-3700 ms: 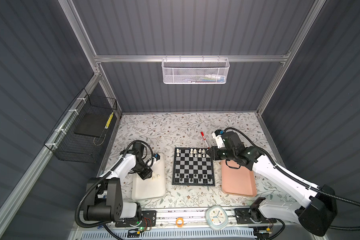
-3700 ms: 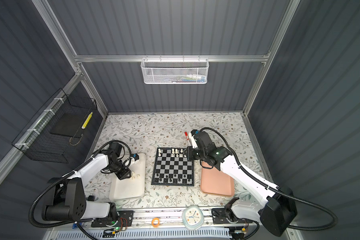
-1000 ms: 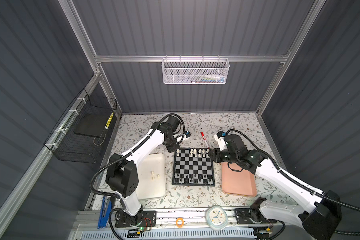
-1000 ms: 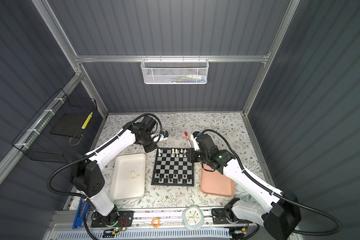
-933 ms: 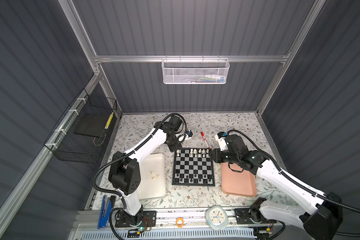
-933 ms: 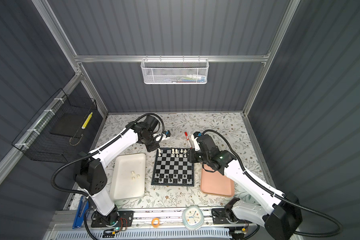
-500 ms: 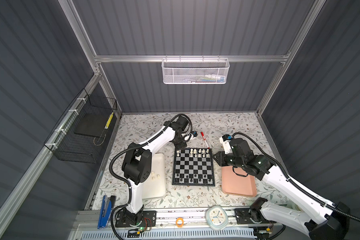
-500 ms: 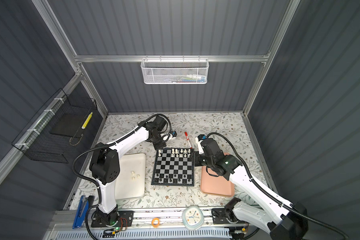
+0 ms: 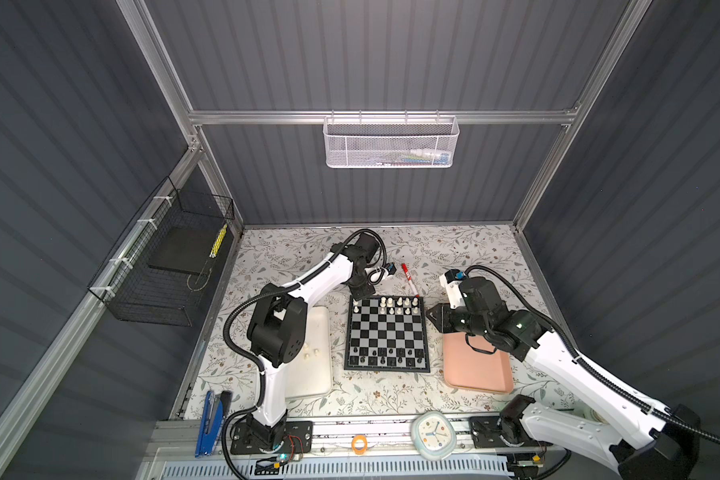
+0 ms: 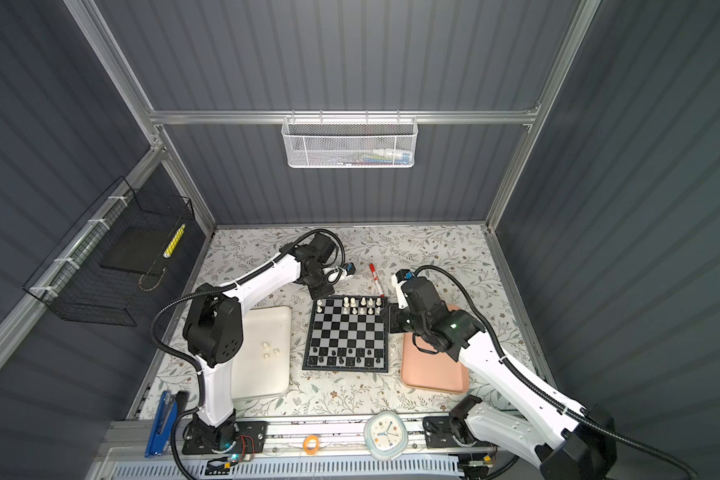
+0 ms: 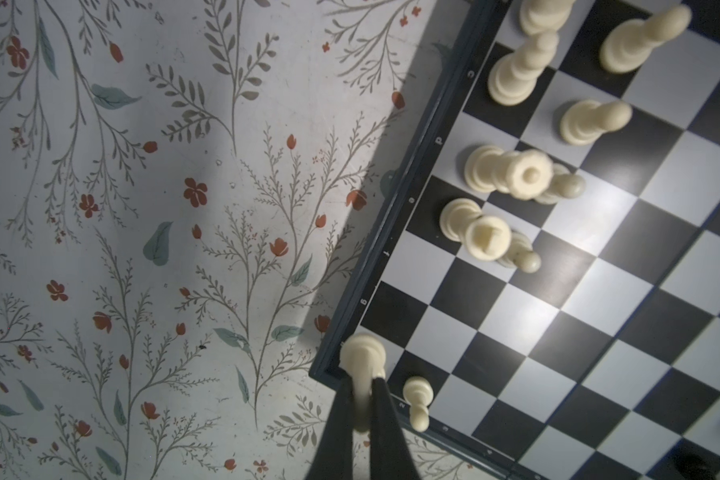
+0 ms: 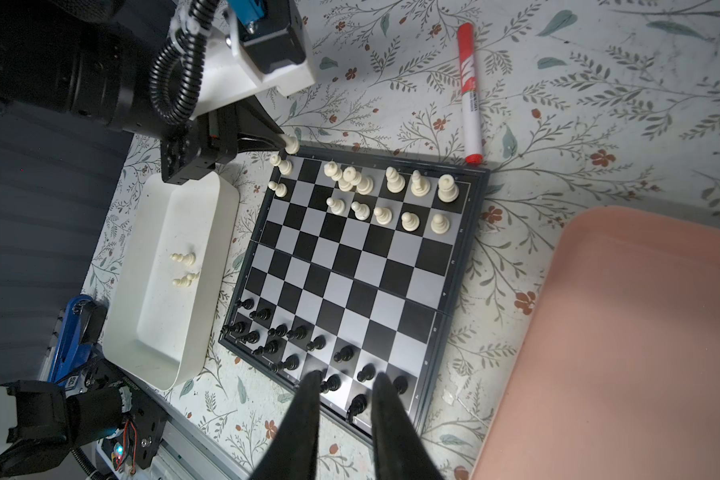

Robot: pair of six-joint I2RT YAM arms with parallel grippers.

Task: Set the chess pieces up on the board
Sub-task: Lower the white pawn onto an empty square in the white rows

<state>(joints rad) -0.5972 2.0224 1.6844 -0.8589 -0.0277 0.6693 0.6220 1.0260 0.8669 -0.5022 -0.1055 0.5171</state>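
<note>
- In both top views: the small black-and-silver checked board (image 9: 387, 332) (image 10: 346, 332) lies mid-surface. The left fingers (image 9: 357, 294) (image 10: 313, 294) are at its far left corner, and the right fingers (image 9: 432, 318) (image 10: 385, 318) are just beside its right rim. Either arm brushing the rim could shift the board and topple the pieces already standing on it.
- In a top view: a few loose cream-white chessmen (image 10: 270, 351) lie in the white rectangular plastic tray (image 10: 262, 386), so the job looks unfinished.
- Left wrist view: the left fingers (image 11: 337, 424) are together, clamped on a cream-white plastic chess piece (image 11: 362, 359).
  - Its base sits over the board's black rim at the corner, not squarely over a check; I cannot tell whether it touches.
  - Let go here, it would probably catch the rim, tip, and roll onto the floral-patterned surface (image 11: 142, 208).
- Same view: a cream-white pawn (image 11: 417, 397) stands just beside those fingers, and a sideways correction could knock it over.
- Right wrist view: the right fingers (image 12: 304, 415) are apart with nothing between them.
  - The back-row white pieces (image 12: 350, 178) stand crowded, so one bump may fell several.
  - A red marker pen (image 12: 470, 91) lies with its tip at the far rim, where a low sweep could push it into the board.
</note>
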